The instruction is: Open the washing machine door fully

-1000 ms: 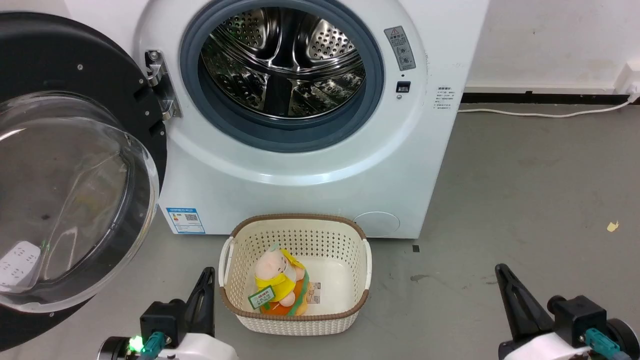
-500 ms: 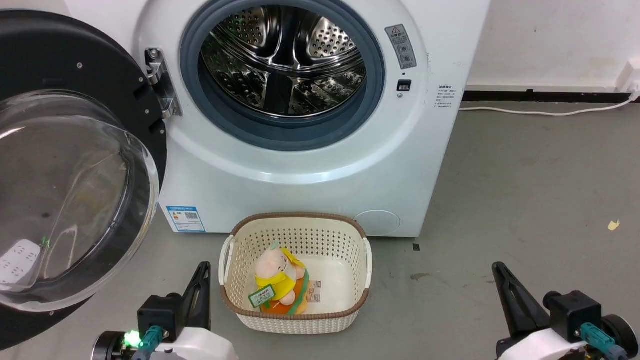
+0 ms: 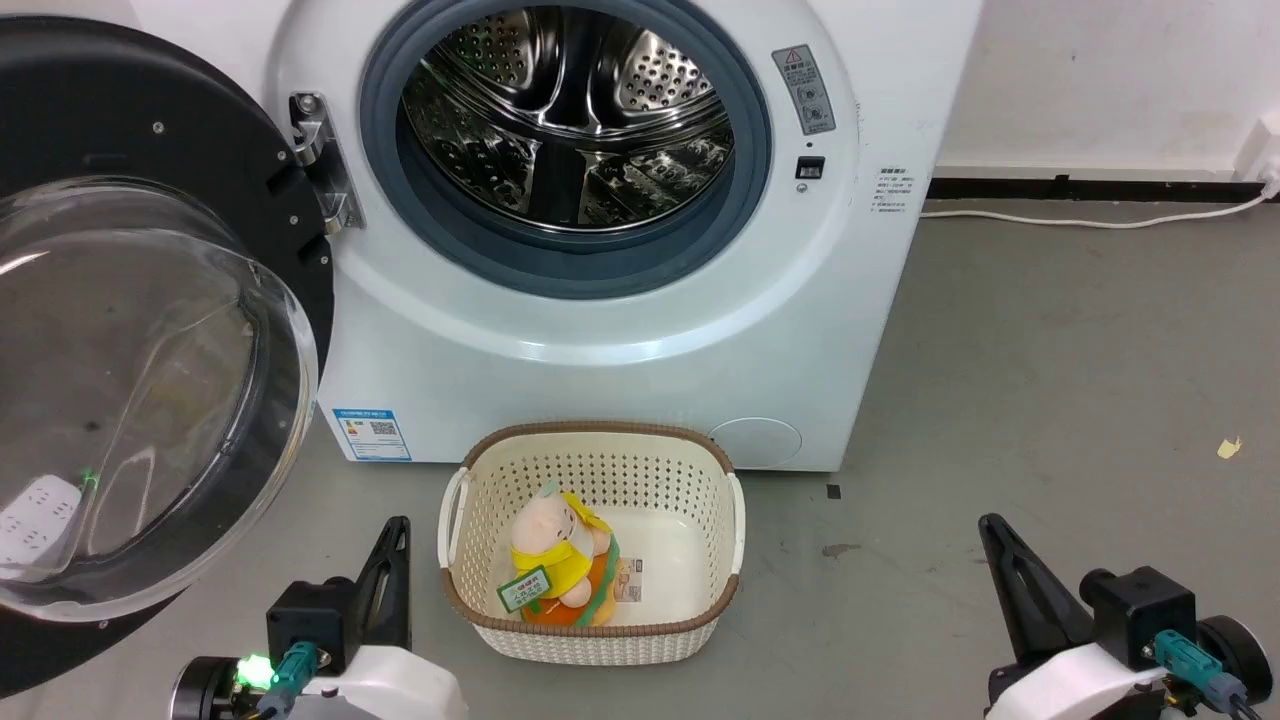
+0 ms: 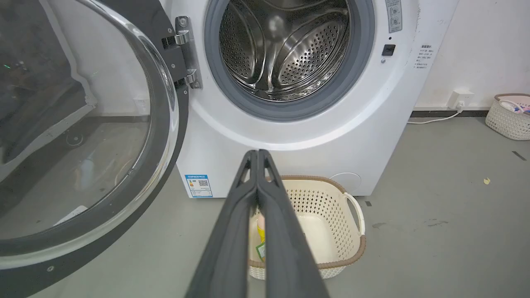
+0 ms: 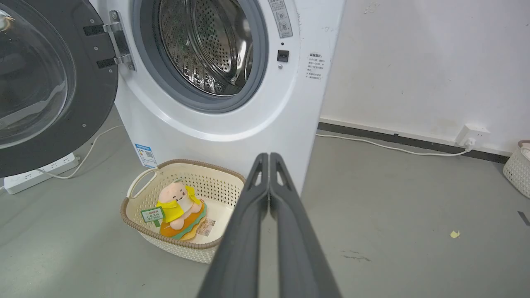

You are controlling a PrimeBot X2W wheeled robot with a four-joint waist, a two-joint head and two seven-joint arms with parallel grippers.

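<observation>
One washing machine door (image 3: 150,350) hangs wide open at the head view's left, hinged to the white washing machine (image 3: 620,340), whose steel drum (image 3: 570,110) shows at upper centre. Below sits a cream basket (image 3: 590,432) holding a plush toy (image 3: 555,550). The left gripper (image 3: 397,527) and right gripper (image 3: 990,522), near the lower corners, have fingers pressed together, empty.

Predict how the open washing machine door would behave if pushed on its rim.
The washing machine door would probably swing on its metal hinge rather than flex. Its bulging glass bowl looks heavy and likely slippery.
</observation>
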